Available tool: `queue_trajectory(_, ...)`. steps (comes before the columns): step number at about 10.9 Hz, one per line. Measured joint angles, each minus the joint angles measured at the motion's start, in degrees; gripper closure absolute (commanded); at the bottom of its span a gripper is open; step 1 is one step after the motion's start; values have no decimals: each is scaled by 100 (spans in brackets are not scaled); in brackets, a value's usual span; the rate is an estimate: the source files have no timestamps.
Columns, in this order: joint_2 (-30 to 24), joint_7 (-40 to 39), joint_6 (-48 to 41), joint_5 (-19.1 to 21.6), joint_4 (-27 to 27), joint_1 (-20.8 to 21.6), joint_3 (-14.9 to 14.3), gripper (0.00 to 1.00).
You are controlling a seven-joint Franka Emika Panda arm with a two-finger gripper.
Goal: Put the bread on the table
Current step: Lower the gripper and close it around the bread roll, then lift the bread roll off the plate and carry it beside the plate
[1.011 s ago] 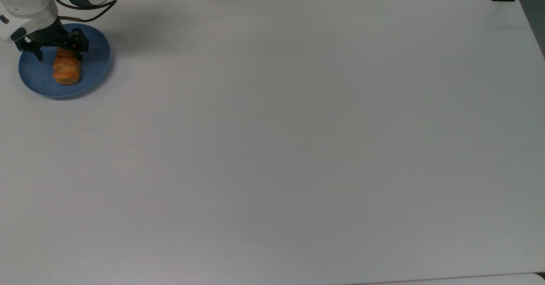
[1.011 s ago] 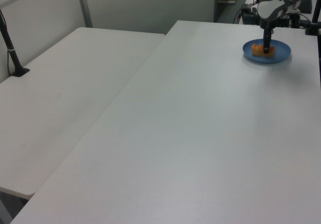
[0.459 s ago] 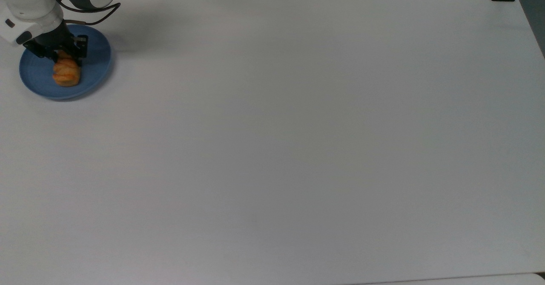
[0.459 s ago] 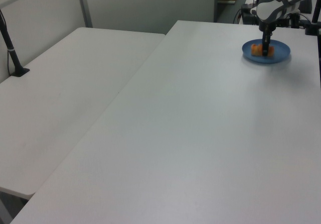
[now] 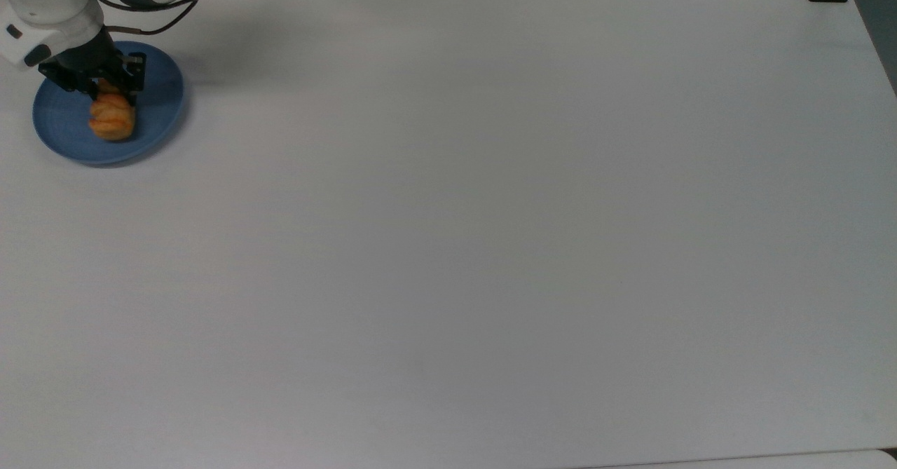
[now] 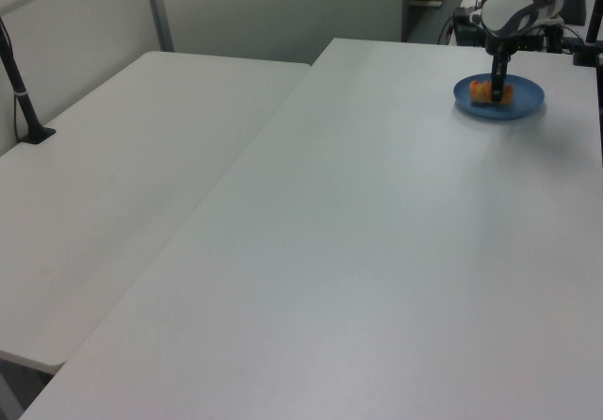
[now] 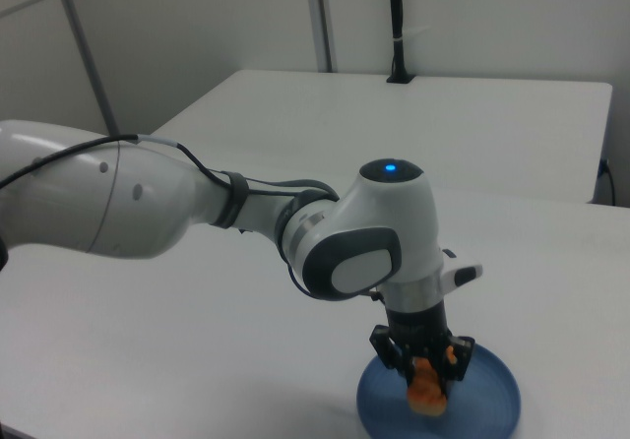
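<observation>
At the top view's far left, the round blue plate sits on the large white matte bench, and the small golden-orange ridged bread roll is on it, one end under the black two-finger pincer. A second ago the fingers straddled that end wide; now they've pulled in and sit clamped on the roll's upper end. The roll has barely shifted and looks lifted only slightly, if at all; its free end droops toward the plate in the right view. My read: grasp made, lift and carry not done. Grip is on the end, not the middle, so it may pivot or slip on the lift. Rightward, bare bench surface offers plenty of drop room.
</observation>
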Motion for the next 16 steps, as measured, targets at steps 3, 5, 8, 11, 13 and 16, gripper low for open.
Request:
queue_trajectory(3, -192, 0, -67, 0, 5, -3, 0, 54)
queue_trajectory(5, -290, 0, -276, 2, 102, -3, 0, 53)
queue_trajectory(8, -362, 0, -352, 394, 372, 1, 7, 53)
queue_trajectory(11, -218, 0, -352, 1152, 983, 2, 23, 53)
queue_trajectory(13, 231, 0, -224, 1631, 1650, 3, 51, 53)
queue_trajectory(16, 1385, 169, 934, 1823, 2745, -172, 562, 53)
